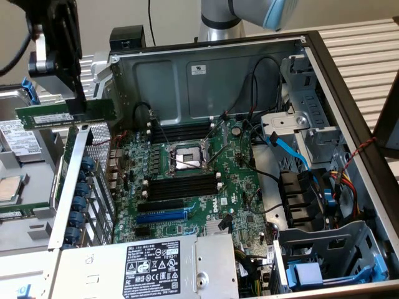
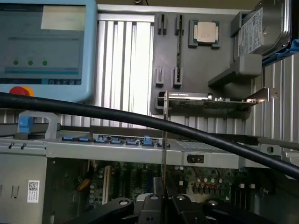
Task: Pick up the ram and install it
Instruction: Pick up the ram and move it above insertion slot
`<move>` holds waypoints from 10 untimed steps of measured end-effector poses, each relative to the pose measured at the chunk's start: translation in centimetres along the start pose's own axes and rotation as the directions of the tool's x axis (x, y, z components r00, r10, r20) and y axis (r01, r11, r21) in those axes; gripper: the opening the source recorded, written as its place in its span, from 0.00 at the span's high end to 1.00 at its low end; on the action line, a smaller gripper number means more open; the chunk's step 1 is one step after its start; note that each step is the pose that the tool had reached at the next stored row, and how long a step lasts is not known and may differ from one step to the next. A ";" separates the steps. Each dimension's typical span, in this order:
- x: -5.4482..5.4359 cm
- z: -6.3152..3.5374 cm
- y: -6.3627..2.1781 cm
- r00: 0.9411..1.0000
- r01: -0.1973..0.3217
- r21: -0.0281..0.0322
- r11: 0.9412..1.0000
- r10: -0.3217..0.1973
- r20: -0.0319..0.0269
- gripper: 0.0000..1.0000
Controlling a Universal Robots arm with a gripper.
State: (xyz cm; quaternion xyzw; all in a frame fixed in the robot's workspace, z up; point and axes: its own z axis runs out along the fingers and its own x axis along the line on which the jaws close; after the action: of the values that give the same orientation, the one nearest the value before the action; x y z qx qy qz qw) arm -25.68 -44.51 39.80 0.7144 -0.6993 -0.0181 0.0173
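The ram (image 1: 50, 116) was held level in the air, pinched from above by the gripper (image 1: 80, 103), over the open case's (image 1: 249, 75) edge at the exterior view's left (motherboard (image 1: 206, 208) well below).

The ram (image 1: 47, 117), a long thin green stick with a pale label, hung level on its edge at the exterior view's left, pinched in the claw (image 1: 79, 106).
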 end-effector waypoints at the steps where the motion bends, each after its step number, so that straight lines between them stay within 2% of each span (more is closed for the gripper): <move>1: 0.0 -0.02 -0.39 1.000 0.000 -0.001 1.000 0.000 -0.001 0.87; 10: 0.1 -0.21 -3.76 1.000 -0.001 -0.006 1.000 0.001 -0.017 0.87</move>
State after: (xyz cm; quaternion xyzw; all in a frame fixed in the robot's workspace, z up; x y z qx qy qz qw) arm -21.91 -44.51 39.82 0.7141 -0.6994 -0.0141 0.0251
